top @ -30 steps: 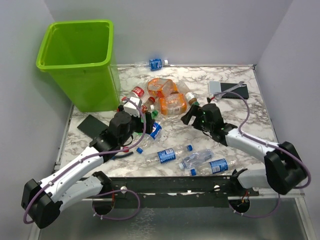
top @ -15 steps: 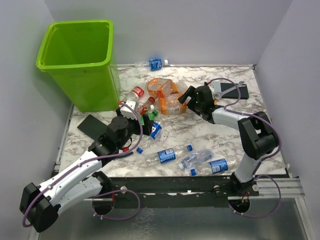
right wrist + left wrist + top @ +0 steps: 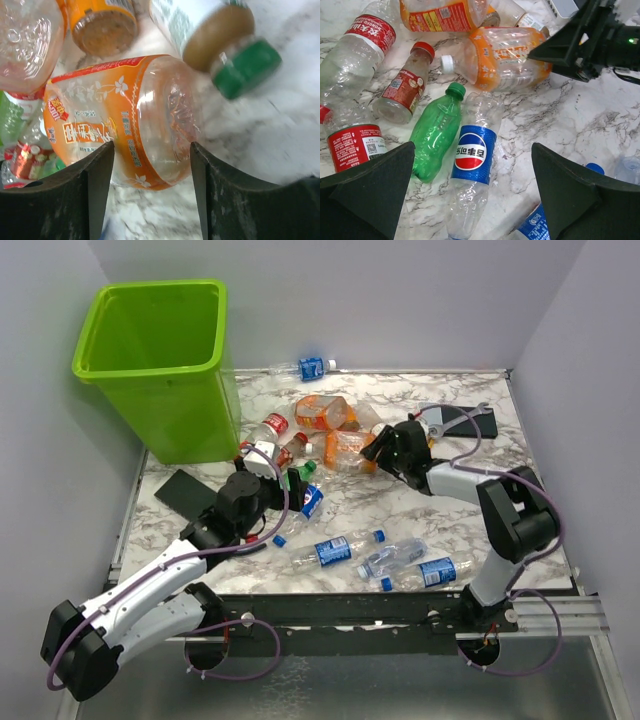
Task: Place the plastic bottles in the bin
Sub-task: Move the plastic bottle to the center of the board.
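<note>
Your right gripper (image 3: 151, 165) has a finger on each side of the base end of the orange-labelled bottle (image 3: 110, 120), which lies on its side near the middle of the table. I cannot tell whether the pads are pressing on it yet. That end looks rounded, thin and slick, so a squeeze there could shoot the bottle out toward 12 o'clock or crumple it into a loose hold. The green-capped bottle (image 3: 220, 40) lies just beside it at 1 o'clock in the wrist view, and a slip would likely knock it away. The bin (image 3: 180, 410) stands at 10 o'clock from this gripper. Your left gripper (image 3: 472, 147) hangs between the two, jaws wide apart over the green bottle (image 3: 436, 132) and the Pepsi bottle (image 3: 475, 155), so a direct carry risks the arms meeting. A low carry could catch the bin's tall rim. Compared with a second ago, the right arm has folded its elbow up and in, the gripper has moved toward 12 o'clock onto this bottle, and its jaws have narrowed. The left arm has barely moved and its jaws are as wide as before.
</note>
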`<state>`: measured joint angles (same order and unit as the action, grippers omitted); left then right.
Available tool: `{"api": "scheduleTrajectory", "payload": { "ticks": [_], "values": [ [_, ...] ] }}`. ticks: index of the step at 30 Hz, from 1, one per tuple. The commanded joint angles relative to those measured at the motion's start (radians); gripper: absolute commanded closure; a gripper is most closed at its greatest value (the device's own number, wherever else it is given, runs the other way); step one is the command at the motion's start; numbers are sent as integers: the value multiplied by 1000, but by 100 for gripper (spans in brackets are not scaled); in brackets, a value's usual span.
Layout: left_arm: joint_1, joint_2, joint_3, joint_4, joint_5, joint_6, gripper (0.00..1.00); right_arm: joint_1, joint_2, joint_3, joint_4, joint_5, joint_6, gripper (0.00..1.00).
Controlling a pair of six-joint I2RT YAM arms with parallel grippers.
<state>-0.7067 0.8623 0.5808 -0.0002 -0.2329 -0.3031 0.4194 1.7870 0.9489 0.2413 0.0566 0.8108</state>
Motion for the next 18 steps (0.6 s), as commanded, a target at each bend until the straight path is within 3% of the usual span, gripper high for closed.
{"api": "scheduleTrajectory", "payload": {
  "ticks": [1,5,11,14,18],
  "values": [
    [1,22,6,16,7,-8,1,-5,-134,-176,-58,52,15,41],
    [1,50,12,16,26,-13,1,-5,-283,-323,-80,58,48,42],
    [3,85,20,16,55,-20,1,-6,-546,-407,-189,81,10,12],
    [1,113,25,21,113,-42,1,-5,-614,-370,-238,130,-74,9],
    [0,200,36,80,268,-152,3,-49,-567,-320,-211,133,-132,10]
  ]
}}
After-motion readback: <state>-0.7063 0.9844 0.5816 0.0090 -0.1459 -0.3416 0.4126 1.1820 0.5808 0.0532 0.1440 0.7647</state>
